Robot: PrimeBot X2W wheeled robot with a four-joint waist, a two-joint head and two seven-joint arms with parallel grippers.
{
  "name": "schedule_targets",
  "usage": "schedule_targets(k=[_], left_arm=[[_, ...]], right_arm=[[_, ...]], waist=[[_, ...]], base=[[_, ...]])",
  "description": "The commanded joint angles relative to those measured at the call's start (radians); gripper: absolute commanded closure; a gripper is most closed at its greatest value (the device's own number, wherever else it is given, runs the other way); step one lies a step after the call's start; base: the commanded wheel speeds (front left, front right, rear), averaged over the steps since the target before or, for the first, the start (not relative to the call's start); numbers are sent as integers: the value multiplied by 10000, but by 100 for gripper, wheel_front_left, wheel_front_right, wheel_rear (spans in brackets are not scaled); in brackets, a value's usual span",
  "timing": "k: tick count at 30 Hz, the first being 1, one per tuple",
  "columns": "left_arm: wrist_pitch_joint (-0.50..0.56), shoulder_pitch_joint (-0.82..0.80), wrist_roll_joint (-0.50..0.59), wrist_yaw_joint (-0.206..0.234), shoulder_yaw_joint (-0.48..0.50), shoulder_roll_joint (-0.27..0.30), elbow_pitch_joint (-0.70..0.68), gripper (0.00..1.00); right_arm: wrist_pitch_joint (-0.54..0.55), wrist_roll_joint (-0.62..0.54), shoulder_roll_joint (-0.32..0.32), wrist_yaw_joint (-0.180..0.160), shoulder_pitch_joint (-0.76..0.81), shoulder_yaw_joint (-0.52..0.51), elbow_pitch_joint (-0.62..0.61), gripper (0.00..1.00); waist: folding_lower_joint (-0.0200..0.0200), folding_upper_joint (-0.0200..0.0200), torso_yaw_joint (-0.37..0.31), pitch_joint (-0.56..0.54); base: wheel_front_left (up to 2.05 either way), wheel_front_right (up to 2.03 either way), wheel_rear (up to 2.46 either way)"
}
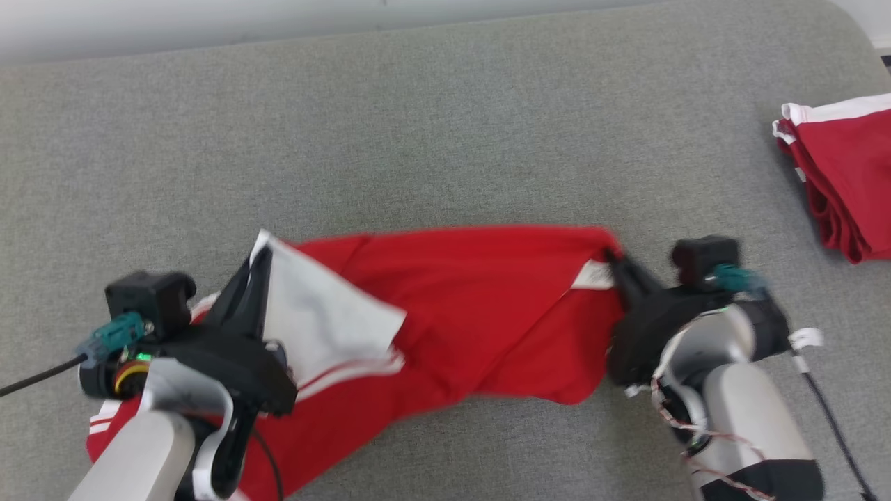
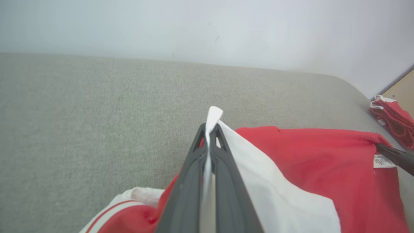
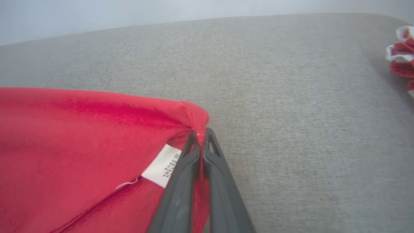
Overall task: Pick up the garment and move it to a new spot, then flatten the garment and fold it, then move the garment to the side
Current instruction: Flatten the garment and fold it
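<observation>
The garment (image 1: 473, 306) is red with white panels and white stripes, and it hangs stretched between my two grippers over the grey surface. My left gripper (image 1: 259, 259) is shut on the garment's white corner, which pokes out above the fingertips (image 2: 211, 129). At the red corner on the other side, beside a small white care label (image 3: 161, 165), my right gripper (image 1: 614, 259) is shut on the garment (image 3: 97, 136), its fingers (image 3: 200, 142) pinching the hem. The lower part of the garment sags toward the surface and is partly hidden behind my left arm.
A grey fabric-covered surface (image 1: 445, 125) spreads out in every direction. A folded pile of red and white garments (image 1: 846, 174) lies at the far right edge, also seen as a red pile (image 2: 393, 119). A pale wall runs along the back.
</observation>
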Motion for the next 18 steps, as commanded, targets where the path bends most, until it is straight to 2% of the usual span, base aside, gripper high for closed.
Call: schedule_targets(k=[1,6,8,9,11,12,13,18], left_arm=[[-195,-226,197,-75,2,-90,-4,100],[-1300,-918,365,-240,102,-649,-100,100],[-1375,-852,237,-331,51,-754,-81,100],[-1313,-749,163,-347,19,-769,-45,97],[-1120,-450,95,-338,-111,-687,180,66],[-1080,-352,155,-340,-183,-630,287,52],[-1077,-258,100,-333,-212,-660,381,0],[-1473,275,25,-290,-196,-736,848,0]], right_arm=[[-153,-171,10,-22,-94,-194,-106,100],[-679,-305,15,-22,-26,-1412,-650,100],[-616,-319,18,-22,170,-1758,-784,100],[-570,-283,21,-22,275,-1876,-811,100],[-424,-350,20,-22,495,-2024,-739,100],[-372,-278,20,-22,590,-2062,-679,25],[-358,-170,17,-22,665,-2107,-611,0],[-445,30,14,-22,1048,-2137,-438,0]], waist=[[0,0,-36,-50],[0,0,-189,-203],[0,0,-234,-251],[0,0,-246,-264],[0,0,-248,-287],[0,0,-237,-295],[0,0,-220,-307],[0,0,-80,-423]], base=[[0,0,0],[0,0,0],[0,0,0],[0,0,0],[0,0,0],[0,0,0],[0,0,0],[0,0,0]])
